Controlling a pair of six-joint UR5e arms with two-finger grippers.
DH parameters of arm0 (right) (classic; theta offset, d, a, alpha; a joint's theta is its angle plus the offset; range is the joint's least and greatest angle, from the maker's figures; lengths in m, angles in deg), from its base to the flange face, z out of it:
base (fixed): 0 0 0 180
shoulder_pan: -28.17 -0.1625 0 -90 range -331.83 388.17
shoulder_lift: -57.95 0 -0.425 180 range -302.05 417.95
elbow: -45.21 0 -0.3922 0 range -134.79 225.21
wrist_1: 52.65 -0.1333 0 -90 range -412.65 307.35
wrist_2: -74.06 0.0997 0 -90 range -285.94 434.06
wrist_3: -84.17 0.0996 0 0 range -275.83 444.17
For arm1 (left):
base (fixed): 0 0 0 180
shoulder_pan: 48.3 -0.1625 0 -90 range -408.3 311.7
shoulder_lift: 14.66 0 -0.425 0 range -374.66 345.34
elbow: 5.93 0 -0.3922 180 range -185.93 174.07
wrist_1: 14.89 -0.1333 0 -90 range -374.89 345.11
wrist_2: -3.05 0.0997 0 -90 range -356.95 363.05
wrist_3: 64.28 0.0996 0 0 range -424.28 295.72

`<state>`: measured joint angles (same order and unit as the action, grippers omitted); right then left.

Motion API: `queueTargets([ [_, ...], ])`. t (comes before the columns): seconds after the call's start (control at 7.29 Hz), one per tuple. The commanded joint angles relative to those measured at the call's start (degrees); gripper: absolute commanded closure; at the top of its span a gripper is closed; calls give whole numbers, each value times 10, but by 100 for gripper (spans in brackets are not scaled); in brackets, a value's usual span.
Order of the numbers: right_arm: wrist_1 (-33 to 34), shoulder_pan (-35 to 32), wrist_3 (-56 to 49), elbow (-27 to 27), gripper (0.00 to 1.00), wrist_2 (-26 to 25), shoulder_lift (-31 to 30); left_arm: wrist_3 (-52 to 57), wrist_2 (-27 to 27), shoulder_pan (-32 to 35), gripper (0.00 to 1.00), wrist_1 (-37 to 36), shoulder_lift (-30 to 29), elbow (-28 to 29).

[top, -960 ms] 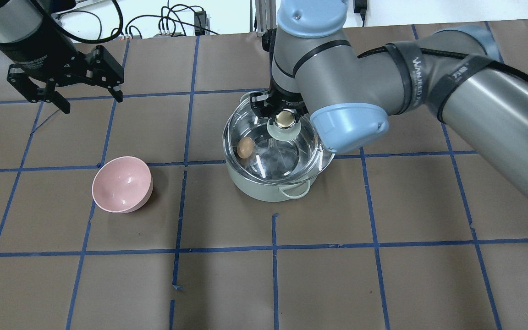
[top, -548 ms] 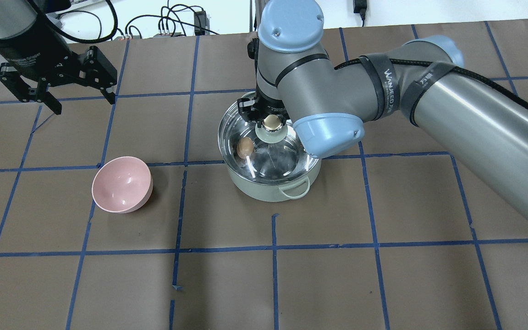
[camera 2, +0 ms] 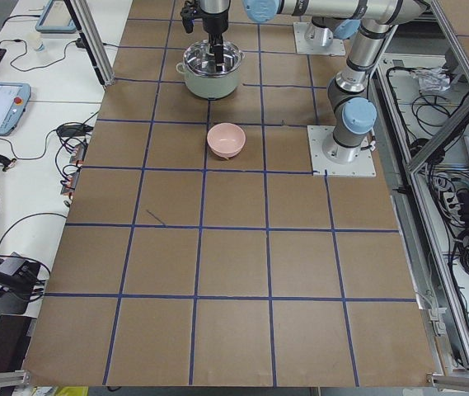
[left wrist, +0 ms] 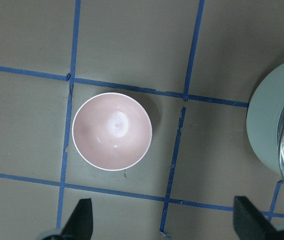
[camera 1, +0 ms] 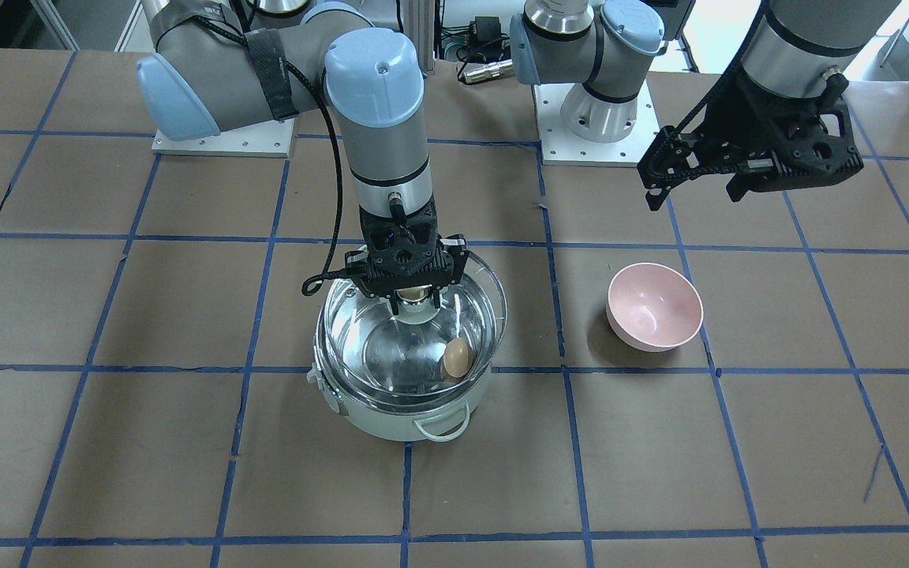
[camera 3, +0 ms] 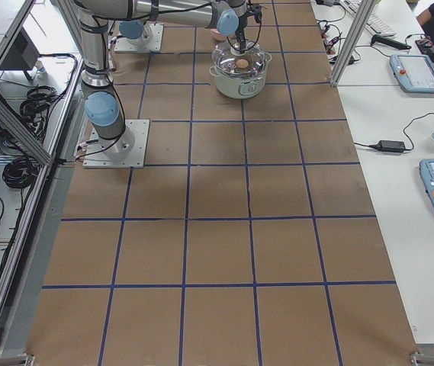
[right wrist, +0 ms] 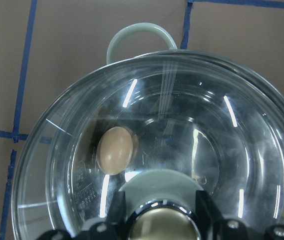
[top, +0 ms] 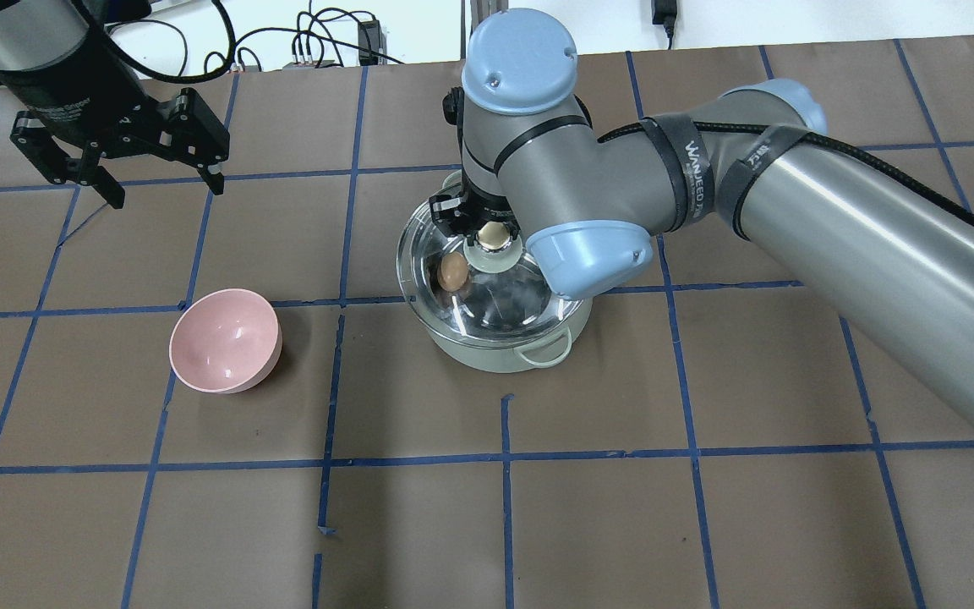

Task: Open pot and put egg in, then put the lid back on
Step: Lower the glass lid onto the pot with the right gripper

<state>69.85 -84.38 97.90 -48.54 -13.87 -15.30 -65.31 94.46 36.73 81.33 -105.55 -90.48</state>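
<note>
The mint-green pot [top: 491, 348] stands mid-table, with the tan egg [top: 453, 271] inside it, seen through the glass. My right gripper [top: 494, 234] is shut on the gold-topped knob of the clear glass lid [top: 487, 292]. It holds the lid right over the pot, shifted a little toward the bowl side; I cannot tell whether the rims touch. In the front view the right gripper [camera 1: 413, 298], lid [camera 1: 391, 339], egg [camera 1: 456, 356] and pot [camera 1: 391, 420] show the same. In the right wrist view the egg [right wrist: 115, 150] lies under the lid [right wrist: 206, 150]. My left gripper [top: 166, 190] is open, empty and raised.
A pink bowl [top: 225, 340] sits empty on the brown paper, to the left of the pot, and directly below the left wrist camera [left wrist: 112, 131]. Blue tape lines grid the table. Cables lie past the far edge.
My right gripper has carried the lid leftward and down, so that it now covers the pot opening. The left gripper has shifted only slightly and stays open.
</note>
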Motion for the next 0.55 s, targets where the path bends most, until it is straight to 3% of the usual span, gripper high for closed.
queueTargets([
  [0.0,1,1,-18,-2,55,-1,2,27,3,8,0,0,-2,3],
  [0.41,1,4,-34,0,55,0,3,33,-4,9,0,-5,-2,3],
])
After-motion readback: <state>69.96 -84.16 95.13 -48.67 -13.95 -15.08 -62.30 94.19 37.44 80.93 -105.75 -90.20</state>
